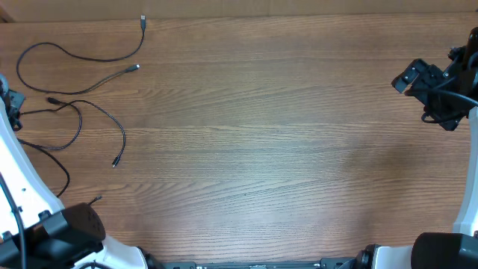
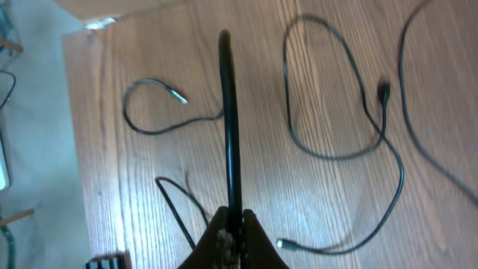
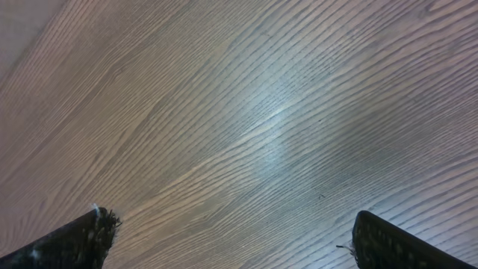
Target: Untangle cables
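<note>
**Cords lie loose at the desk's ten o'clock corner – one claw shut, one wide**

From above, the cables (image 1: 142, 26) are all in the ten o'clock corner of the wooden desk (image 1: 261, 149), spread as thin black strands. One cord runs from a plug near the far edge, sweeps round in a wide loop and ends in a silvery plug (image 1: 134, 67) pointing toward three o'clock. Just below it a second strand curls out from the nine o'clock edge and trails down to a small plug (image 1: 116, 162) at about five o'clock of the group. The strands cross in places near the nine o'clock edge; how far they are caught up there I cannot tell.

The left claw (image 2: 231, 223) sits at that same edge, its fingers pressed together. A thick dark line rises straight from between them toward twelve o'clock in its own camera; whether that is a cord pinched in the claw I cannot tell. Around it the wrist view shows a loop ending in a black plug (image 2: 384, 93) at two o'clock and a short silver-tipped strand (image 2: 179, 97) at ten o'clock.

The right claw (image 1: 409, 78) hangs at the desk's three o'clock side, well apart from the cords. Its fingers (image 3: 86, 235) stand wide – only bare wood grain between them.
</note>
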Controlling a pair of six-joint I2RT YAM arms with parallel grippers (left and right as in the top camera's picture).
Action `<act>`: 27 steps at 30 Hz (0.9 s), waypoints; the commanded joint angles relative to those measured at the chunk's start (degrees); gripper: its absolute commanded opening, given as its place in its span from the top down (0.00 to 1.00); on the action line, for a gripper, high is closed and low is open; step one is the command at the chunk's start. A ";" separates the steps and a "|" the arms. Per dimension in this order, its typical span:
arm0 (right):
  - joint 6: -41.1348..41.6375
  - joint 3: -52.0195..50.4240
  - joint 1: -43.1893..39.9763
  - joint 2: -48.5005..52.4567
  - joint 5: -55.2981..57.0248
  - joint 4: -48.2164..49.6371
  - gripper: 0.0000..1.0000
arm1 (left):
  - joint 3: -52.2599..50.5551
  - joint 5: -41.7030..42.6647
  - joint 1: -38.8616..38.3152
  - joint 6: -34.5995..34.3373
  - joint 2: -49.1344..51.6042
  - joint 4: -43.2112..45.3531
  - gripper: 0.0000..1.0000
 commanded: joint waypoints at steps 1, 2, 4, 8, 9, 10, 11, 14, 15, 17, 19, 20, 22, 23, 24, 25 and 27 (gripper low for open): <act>-0.22 0.46 -0.02 0.09 0.37 0.28 0.00 | -0.22 6.23 0.63 6.08 1.01 1.38 0.96; -0.22 0.48 -0.02 0.09 0.37 0.28 0.00 | -0.22 8.26 0.94 7.41 1.09 1.88 0.96; -0.22 0.46 -0.02 0.09 0.37 0.28 0.00 | -0.22 13.31 2.03 8.63 1.09 2.10 0.96; -0.22 0.46 -0.02 0.09 0.37 0.28 0.00 | -0.26 23.71 4.98 13.25 1.11 0.11 0.96; -0.22 0.46 -0.02 0.09 0.37 0.28 0.00 | -0.26 25.55 5.38 15.17 1.11 -0.46 0.96; -0.22 0.46 -0.02 0.09 0.37 0.28 0.00 | -0.28 27.02 5.42 17.73 1.11 -1.07 0.96; -0.22 0.46 -0.02 0.09 0.37 0.28 0.00 | -0.28 27.71 5.38 20.22 1.11 -1.90 0.96; -0.22 0.46 -0.02 0.09 0.37 0.28 0.00 | -0.57 27.08 4.87 23.63 1.11 -4.44 0.95; -0.22 0.48 -0.02 0.09 0.37 0.28 0.00 | -0.96 26.67 4.72 24.26 1.11 -5.07 0.96; -0.22 0.46 -0.02 0.09 0.37 0.28 0.00 | -2.73 24.74 4.52 25.07 1.11 -5.75 0.96; -0.22 0.46 -0.02 0.09 0.37 0.28 0.00 | -5.29 24.33 4.55 25.11 1.11 -5.46 0.96; -0.22 0.46 -0.02 0.09 0.37 0.28 0.00 | -6.91 24.37 4.52 25.11 1.11 -5.22 0.96; -0.22 0.46 -0.02 0.09 0.37 0.28 0.00 | -10.82 24.41 4.52 25.14 1.11 -4.72 0.96; -0.22 0.46 -0.02 0.09 0.37 0.28 0.00 | -12.59 24.44 4.52 25.16 1.11 -4.31 0.96; -0.22 0.46 -0.02 0.09 0.37 0.28 0.00 | -14.58 24.44 4.48 25.16 1.11 -3.65 0.96; -0.22 0.46 -0.02 0.09 0.37 0.28 0.00 | -16.74 24.44 4.46 25.14 1.11 -2.86 0.96; -0.22 0.46 -0.02 0.09 0.37 0.28 0.00 | -20.98 24.74 4.46 25.11 1.11 -1.09 0.96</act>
